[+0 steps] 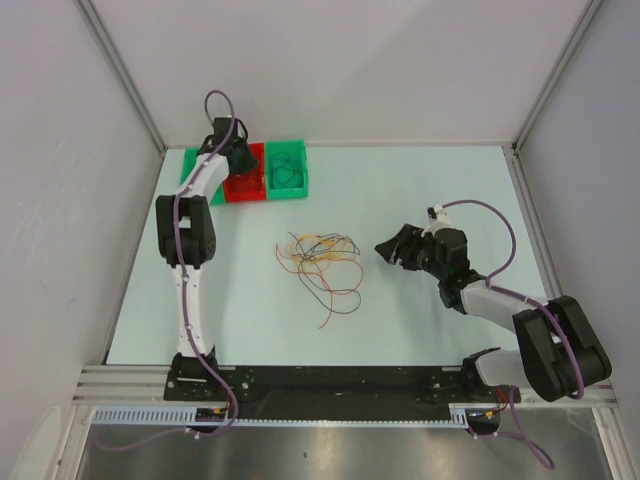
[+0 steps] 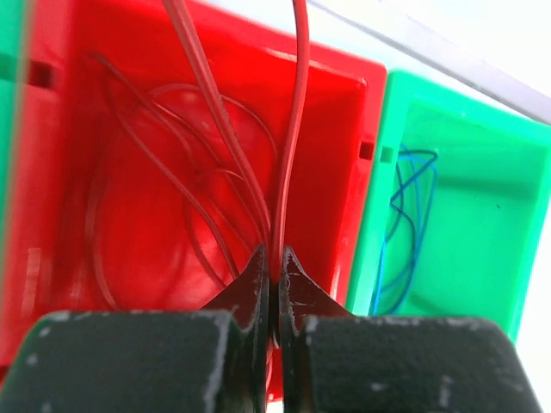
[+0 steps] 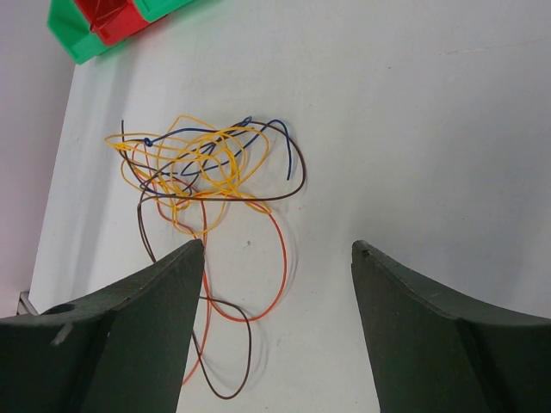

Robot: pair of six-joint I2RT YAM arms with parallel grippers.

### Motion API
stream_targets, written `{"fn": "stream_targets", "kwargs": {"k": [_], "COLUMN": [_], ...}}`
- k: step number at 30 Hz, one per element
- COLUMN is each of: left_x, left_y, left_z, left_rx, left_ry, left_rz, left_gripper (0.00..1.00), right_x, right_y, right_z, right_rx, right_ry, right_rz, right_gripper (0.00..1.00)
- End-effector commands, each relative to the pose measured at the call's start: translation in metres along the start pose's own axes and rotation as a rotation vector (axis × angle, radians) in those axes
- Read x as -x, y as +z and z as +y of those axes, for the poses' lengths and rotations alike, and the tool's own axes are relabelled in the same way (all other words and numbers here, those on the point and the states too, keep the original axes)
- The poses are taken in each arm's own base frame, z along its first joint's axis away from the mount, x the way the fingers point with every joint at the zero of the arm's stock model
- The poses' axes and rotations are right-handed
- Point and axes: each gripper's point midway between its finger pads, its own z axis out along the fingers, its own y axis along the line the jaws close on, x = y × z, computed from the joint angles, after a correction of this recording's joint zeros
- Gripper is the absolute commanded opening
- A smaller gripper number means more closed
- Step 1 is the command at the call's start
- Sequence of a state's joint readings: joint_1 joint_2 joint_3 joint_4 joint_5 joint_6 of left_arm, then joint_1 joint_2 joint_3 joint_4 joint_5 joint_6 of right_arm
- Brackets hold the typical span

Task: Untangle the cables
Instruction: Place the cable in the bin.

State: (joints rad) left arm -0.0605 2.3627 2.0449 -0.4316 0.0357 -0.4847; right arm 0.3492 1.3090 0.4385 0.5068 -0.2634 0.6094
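Left gripper (image 2: pixel 274 258) jaws pinched tight on red wire (image 2: pixel 297 129), held above red bin (image 2: pixel 60 215) holding more red wires. Right gripper (image 3: pixel 277 248) spread wide, empty, near tangle of cables (image 3: pixel 198 168) on table (image 1: pixel 430 180). Step: dropping sorted wire; next move likely calls for letting go over bin.

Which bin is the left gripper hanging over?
The red bin, the only red one. The left gripper, shut on a red cable, hangs above it; the green bin alongside holds blue cables.
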Motion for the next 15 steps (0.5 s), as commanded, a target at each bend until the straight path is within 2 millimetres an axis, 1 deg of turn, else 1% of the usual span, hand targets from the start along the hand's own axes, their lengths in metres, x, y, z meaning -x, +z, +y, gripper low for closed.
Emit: {"fn": "stream_targets", "kwargs": {"k": [1, 4, 5, 9, 11, 12, 13, 15], "left_x": [-0.014, -0.015, -0.019, -0.022, -0.018, -0.019, -0.015, -0.015], "left_y": [0.005, 0.009, 0.012, 0.017, 0.018, 0.019, 0.019, 0.018], "left_z": [-0.011, -0.009, -0.006, -0.005, -0.005, -0.004, -0.006, -0.009], "left_rx": [-0.086, -0.106, -0.105, -0.135, -0.15, -0.147, -0.156, -0.17], "left_ry": [-0.081, -0.105, -0.121, -0.175, -0.187, -0.189, -0.188, -0.189], "left_rz": [0.104, 0.126, 0.144, 0.172, 0.172, 0.175, 0.169, 0.172], "left_gripper": [0.0, 0.0, 0.0, 0.01, 0.01, 0.02, 0.03, 0.08], "right_x": [0.009, 0.008, 0.008, 0.009, 0.009, 0.008, 0.009, 0.009], "right_y": [0.001, 0.0, 0.001, 0.001, 0.001, 0.001, 0.001, 0.001], "right_z": [0.006, 0.006, 0.006, 0.006, 0.005, 0.006, 0.006, 0.005], "right_rx": [0.031, 0.032, 0.032, 0.032, 0.033, 0.034, 0.034, 0.033], "right_ry": [-0.008, -0.006, -0.006, -0.004, -0.004, -0.004, -0.004, -0.003], "right_rz": [-0.033, -0.032, -0.032, -0.032, -0.032, -0.031, -0.031, -0.032], "right_gripper": [0.73, 0.73, 0.74, 0.74, 0.74, 0.74, 0.74, 0.74]}}
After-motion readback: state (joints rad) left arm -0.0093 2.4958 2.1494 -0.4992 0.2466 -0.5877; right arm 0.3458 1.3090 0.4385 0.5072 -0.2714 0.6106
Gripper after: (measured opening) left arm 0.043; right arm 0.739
